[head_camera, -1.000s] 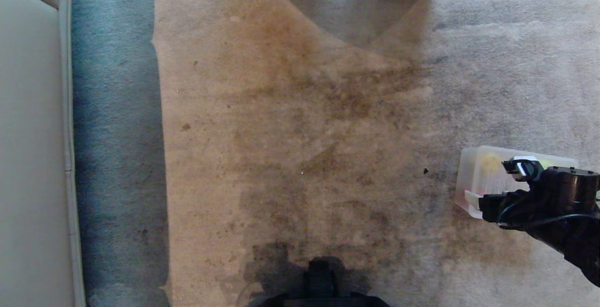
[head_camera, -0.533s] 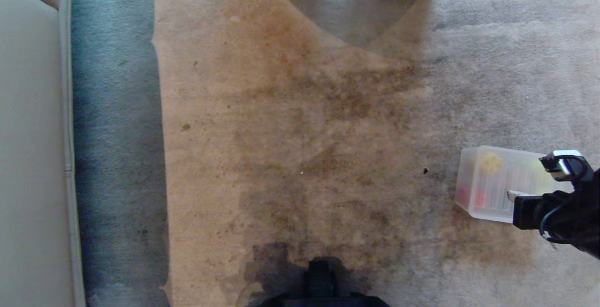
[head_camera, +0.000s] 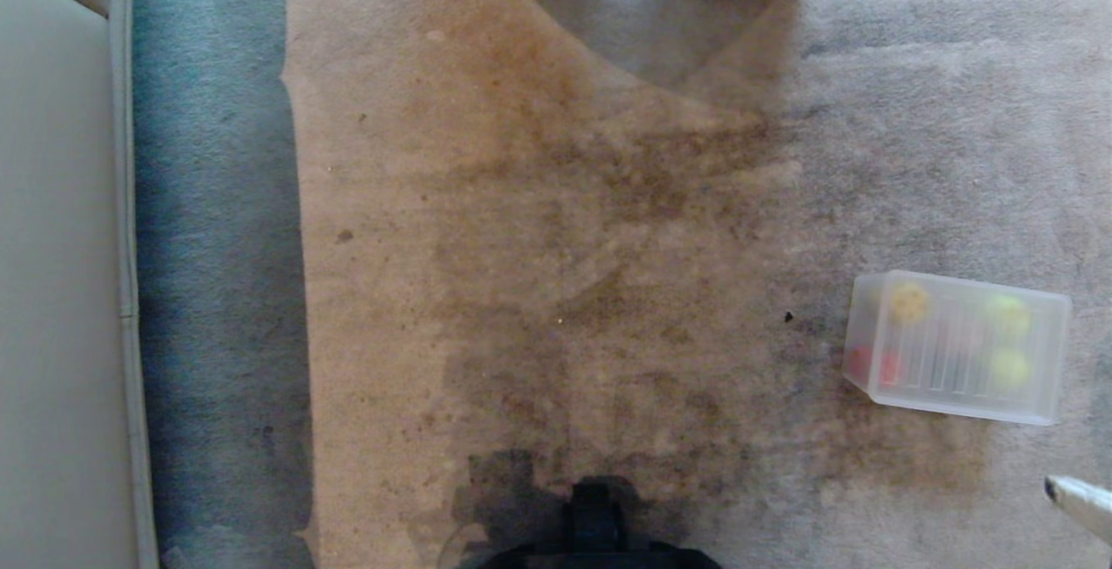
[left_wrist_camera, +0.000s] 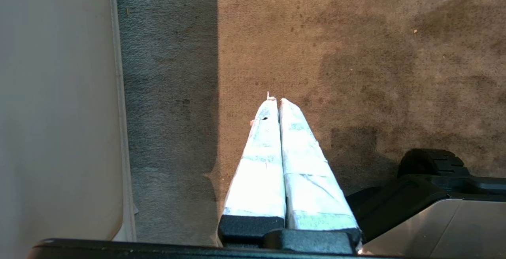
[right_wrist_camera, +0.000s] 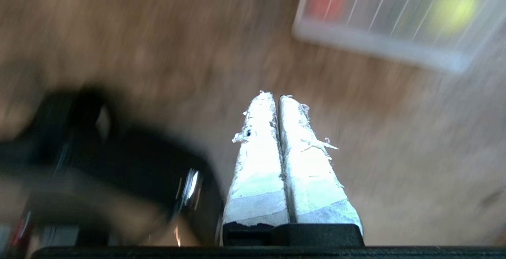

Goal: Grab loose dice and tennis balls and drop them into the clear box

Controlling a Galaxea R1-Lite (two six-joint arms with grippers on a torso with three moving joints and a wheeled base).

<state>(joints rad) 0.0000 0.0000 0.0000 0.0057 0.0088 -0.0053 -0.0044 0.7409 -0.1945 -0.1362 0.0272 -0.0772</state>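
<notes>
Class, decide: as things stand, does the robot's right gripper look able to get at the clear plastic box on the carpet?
Probably yes. The right gripper, shut and empty, is rising well above the level of the clear plastic box, with nothing in the way between them.

Home interior, stained carpet, upholstered seat

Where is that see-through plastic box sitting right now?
In the head view the clear box sits on the carpet at the robot's right, with two tennis balls and some dice showing through it.
</notes>
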